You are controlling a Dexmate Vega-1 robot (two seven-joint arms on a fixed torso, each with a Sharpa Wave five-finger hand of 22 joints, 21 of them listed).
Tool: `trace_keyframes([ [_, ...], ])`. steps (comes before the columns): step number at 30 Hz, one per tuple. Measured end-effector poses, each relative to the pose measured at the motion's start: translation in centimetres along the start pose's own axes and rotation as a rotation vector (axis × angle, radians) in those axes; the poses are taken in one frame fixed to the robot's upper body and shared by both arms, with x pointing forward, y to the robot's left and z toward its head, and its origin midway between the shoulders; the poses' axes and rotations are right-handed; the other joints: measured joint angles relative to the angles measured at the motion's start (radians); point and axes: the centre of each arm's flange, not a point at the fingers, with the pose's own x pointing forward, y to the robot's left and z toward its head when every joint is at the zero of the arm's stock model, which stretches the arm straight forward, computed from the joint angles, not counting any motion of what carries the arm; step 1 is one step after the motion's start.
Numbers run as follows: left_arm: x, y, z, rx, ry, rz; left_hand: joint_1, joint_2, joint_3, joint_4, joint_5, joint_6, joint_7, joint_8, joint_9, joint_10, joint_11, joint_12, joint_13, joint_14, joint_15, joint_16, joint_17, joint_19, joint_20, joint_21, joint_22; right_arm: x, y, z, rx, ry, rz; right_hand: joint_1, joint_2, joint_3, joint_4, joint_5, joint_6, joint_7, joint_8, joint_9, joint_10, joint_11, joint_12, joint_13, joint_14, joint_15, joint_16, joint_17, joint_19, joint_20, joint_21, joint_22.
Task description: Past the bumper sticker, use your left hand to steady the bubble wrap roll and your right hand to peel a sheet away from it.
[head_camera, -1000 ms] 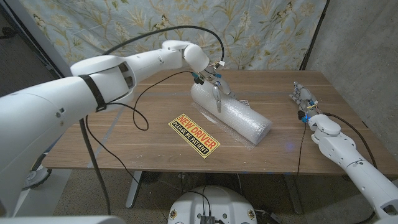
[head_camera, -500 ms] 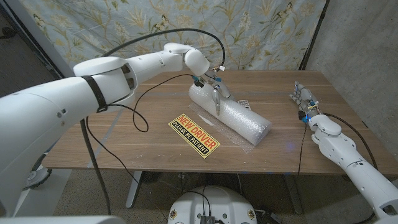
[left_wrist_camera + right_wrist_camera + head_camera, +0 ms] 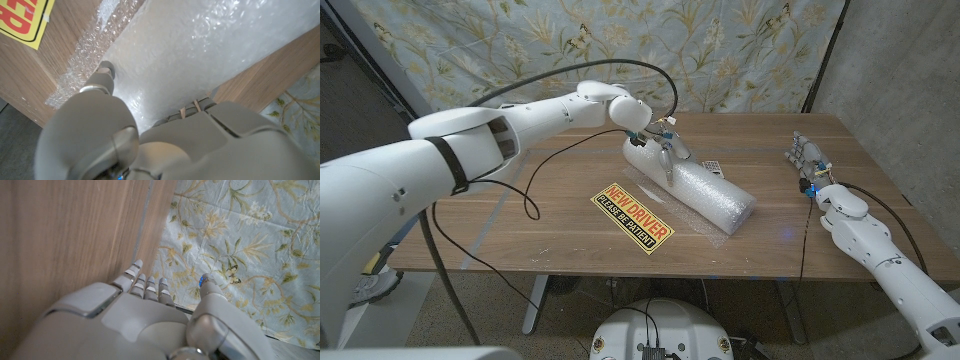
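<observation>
Left hand [image 3: 663, 141] open on bubble wrap roll [image 3: 692, 183]; right hand [image 3: 806, 158] unclenched, grasping nothing, at table [image 3: 560, 185] edge. Bumper sticker [image 3: 634, 216] read "NEW DRIVER, PLEASE BE PATIENT".

Bubble wrap roll [image 3: 692, 183]: white, fat cylinder lying on its side mid-table, angled from far-left to near-right, a loose clear sheet edge spread on the wood beneath it. Yellow, red and black bumper sticker [image 3: 633, 217] lies flat just in front, also angled.

Bumper sticker [image 3: 633, 217]: "NEW DRIVER, PLEASE BE PATIENT".
</observation>
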Motion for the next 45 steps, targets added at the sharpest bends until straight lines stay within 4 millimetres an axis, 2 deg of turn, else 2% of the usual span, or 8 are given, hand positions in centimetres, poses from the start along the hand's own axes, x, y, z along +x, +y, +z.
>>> trace_keyframes([
  [7,-0.2,-0.4,0.0,0.016,0.025,0.033,0.007,-0.001,0.0,0.0,0.0,0.032,-0.008,0.003,0.004,0.028,-0.002,0.016,0.005,0.037,-0.009,0.0,0.0,0.018,-0.001,0.0,0.003,0.0,0.0,-0.2,0.004,0.005,0.002,-0.005,0.005,0.0,0.0,0.0,0.0,0.0,0.0,0.0,0.0,0.0,0.004,0.0,0.0,0.0,0.0,0.0,0.0,0.0,0.0,0.0],
  [10,-0.3,-1.0,0.4,0.015,0.024,0.054,0.012,0.003,0.0,0.0,-0.001,0.065,-0.018,0.012,0.005,0.047,-0.014,0.029,0.009,0.06,-0.017,0.004,0.004,0.028,0.004,0.0,0.003,0.0,0.0,-0.3,0.009,0.008,0.006,-0.005,0.005,0.0,0.0,0.0,0.0,0.0,0.0,0.0,0.0,0.0,0.004,0.0,0.0,0.0,0.0,0.0,0.0,0.0,0.0,0.0],
  [13,-0.3,-1.0,0.2,0.019,0.035,0.062,0.022,0.005,0.0,0.0,-0.001,0.116,-0.012,0.026,0.008,0.073,-0.028,0.048,0.018,0.087,-0.029,0.011,0.01,0.034,0.009,0.004,0.007,0.0,-0.1,-0.5,0.011,0.011,0.007,-0.005,0.005,0.0,0.0,0.0,0.0,0.0,0.0,0.0,0.0,0.0,0.004,0.0,0.0,0.0,0.0,0.0,0.0,0.0,0.0,0.0],
  [21,-0.5,-2.1,0.3,0.007,0.051,0.114,0.054,0.012,-0.02,0.0,0.004,0.295,-0.036,0.076,0.017,0.251,-0.084,0.146,0.046,0.268,-0.106,0.068,0.028,0.146,0.004,0.045,0.009,-0.1,-0.1,-0.8,0.019,0.017,0.011,-0.005,0.005,0.0,0.0,0.0,0.0,0.0,0.0,0.0,0.0,0.0,0.004,0.0,0.0,0.0,0.0,0.0,0.0,0.0,0.0,0.0],
  [27,-0.7,-2.8,0.2,-0.003,0.063,0.145,0.072,0.008,-0.035,0.001,0.003,0.38,-0.058,0.092,0.022,0.344,-0.114,0.196,0.058,0.36,-0.138,0.104,0.042,0.204,-0.001,0.066,0.013,-0.1,-0.2,-1.0,0.025,0.021,0.014,-0.005,0.005,0.0,0.0,0.0,0.0,0.0,0.0,0.0,0.0,0.0,0.004,0.0,0.0,0.0,0.0,0.0,0.0,0.0,0.0,0.0],
  [35,-0.8,-3.3,0.1,-0.018,0.08,0.163,0.092,0.008,-0.046,0.005,0.003,0.439,-0.066,0.111,0.023,0.402,-0.116,0.24,0.072,0.432,-0.162,0.137,0.061,0.231,-0.005,0.077,0.012,-0.2,-0.2,-1.2,0.029,0.027,0.019,-0.005,0.005,0.0,0.0,0.0,0.0,0.0,0.0,0.0,0.0,0.0,0.004,0.0,0.0,0.0,0.005,0.0,0.0,0.0,0.0,0.0],
  [42,-1.0,-3.2,0.0,-0.036,0.092,0.168,0.095,0.005,-0.052,0.002,0.003,0.45,-0.071,0.117,0.03,0.413,-0.116,0.252,0.073,0.445,-0.159,0.148,0.07,0.241,-0.005,0.081,0.012,0.1,-0.1,-1.1,0.026,0.03,0.026,-0.005,0.005,0.0,0.0,0.0,0.0,0.0,0.0,0.0,0.0,0.0,0.004,0.0,0.0,0.0,0.005,-0.005,0.0,0.0,0.0,0.0],
  [45,-1.1,-3.1,-0.2,-0.045,0.098,0.169,0.095,0.005,-0.052,0.002,0.002,0.473,-0.073,0.117,0.03,0.423,-0.127,0.253,0.073,0.45,-0.165,0.152,0.071,0.241,-0.005,0.081,0.012,0.2,-0.1,-1.0,0.024,0.034,0.028,-0.005,0.005,0.0,0.0,0.0,0.0,0.0,0.0,0.0,0.0,0.0,0.004,0.0,0.0,0.0,0.005,-0.005,0.0,0.0,0.0,0.0],
])
